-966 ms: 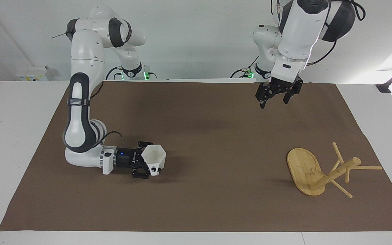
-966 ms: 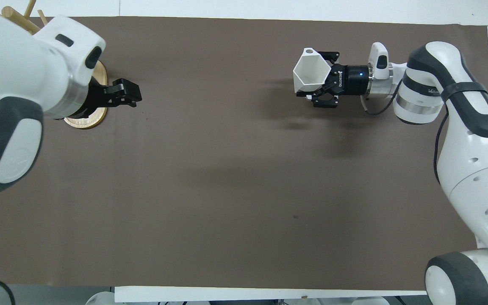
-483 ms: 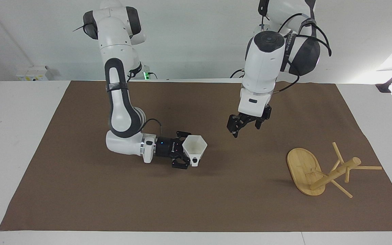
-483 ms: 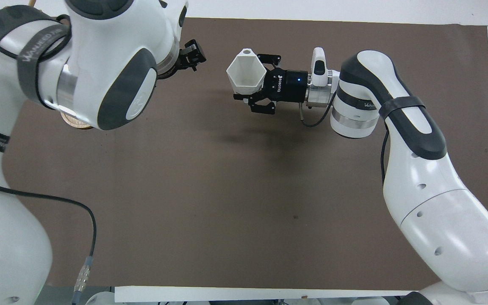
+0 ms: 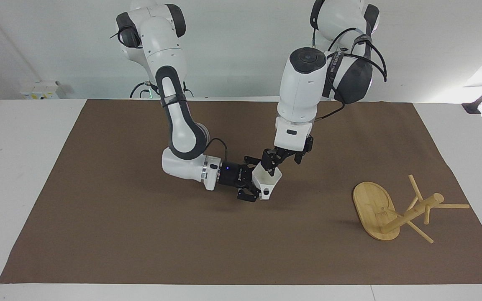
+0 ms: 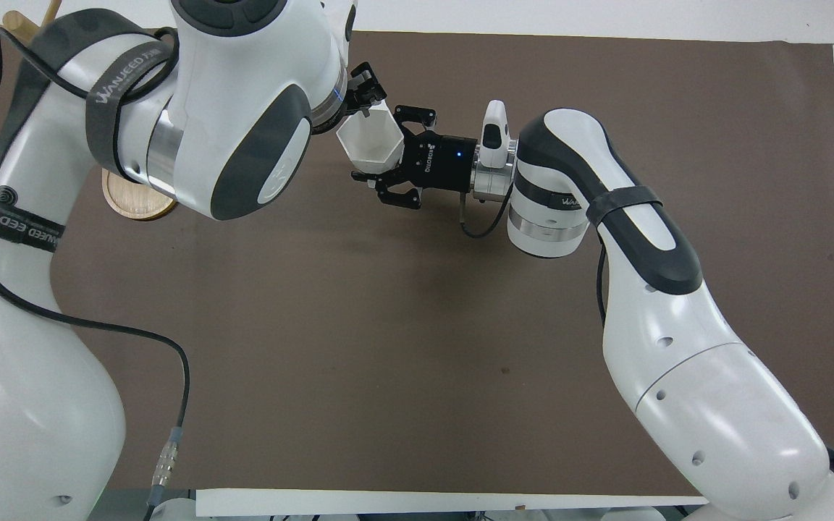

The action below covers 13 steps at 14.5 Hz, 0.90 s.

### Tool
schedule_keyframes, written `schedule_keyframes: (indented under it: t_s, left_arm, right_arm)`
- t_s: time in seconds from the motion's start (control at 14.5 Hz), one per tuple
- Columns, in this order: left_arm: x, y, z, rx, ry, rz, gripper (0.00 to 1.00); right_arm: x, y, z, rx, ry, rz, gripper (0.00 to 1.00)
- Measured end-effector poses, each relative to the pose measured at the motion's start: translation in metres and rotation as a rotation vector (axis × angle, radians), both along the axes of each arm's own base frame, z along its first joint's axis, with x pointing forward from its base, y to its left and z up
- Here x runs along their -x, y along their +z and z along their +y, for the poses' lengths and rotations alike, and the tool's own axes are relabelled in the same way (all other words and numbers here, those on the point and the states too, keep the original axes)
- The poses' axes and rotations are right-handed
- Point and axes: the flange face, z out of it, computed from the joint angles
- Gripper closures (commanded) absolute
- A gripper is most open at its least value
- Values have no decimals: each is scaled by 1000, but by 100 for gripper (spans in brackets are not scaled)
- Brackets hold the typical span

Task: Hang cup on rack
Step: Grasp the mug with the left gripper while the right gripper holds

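The white faceted cup is held above the brown mat in my right gripper, which lies level and is shut on the cup's body, with the mouth tilted upward and the holed handle hanging down. My left gripper hangs open just over the cup, with one finger at its rim; I cannot tell whether it touches. From overhead the cup sits between the right gripper and the left gripper. The bamboo rack lies tipped on its side toward the left arm's end of the table.
The brown mat covers most of the white table. From overhead the left arm hides most of the rack; only part of its oval base and some peg tips show.
My right gripper has carried the cup toward the middle of the mat. My left gripper has come down and across from near its base to the cup's rim. The rack has not moved.
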Motion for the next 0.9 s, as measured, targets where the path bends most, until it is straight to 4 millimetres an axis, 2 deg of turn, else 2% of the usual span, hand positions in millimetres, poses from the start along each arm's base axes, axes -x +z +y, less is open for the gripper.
schedule_keyframes:
  t_s: [0.34, 0.55, 0.62, 0.69, 0.9]
  left_arm:
    - [-1, -3, 1, 36, 16, 23, 3]
    - [-2, -18, 1, 39, 21, 36, 5]
    - [-3, -26, 1, 39, 21, 41, 20]
    - [-2, -34, 0, 36, 22, 46, 99]
    - [1, -51, -1, 31, 33, 74, 100]
  right_arm:
    - [-2, 0, -3, 5, -7, -1, 76]
    - [-1, -1, -3, 8, -9, 0, 76]
    - [-1, -1, -3, 8, -8, 0, 76]
    - [-1, -1, -3, 8, -8, 0, 76]
    - [-1, -1, -3, 10, -10, 1, 76]
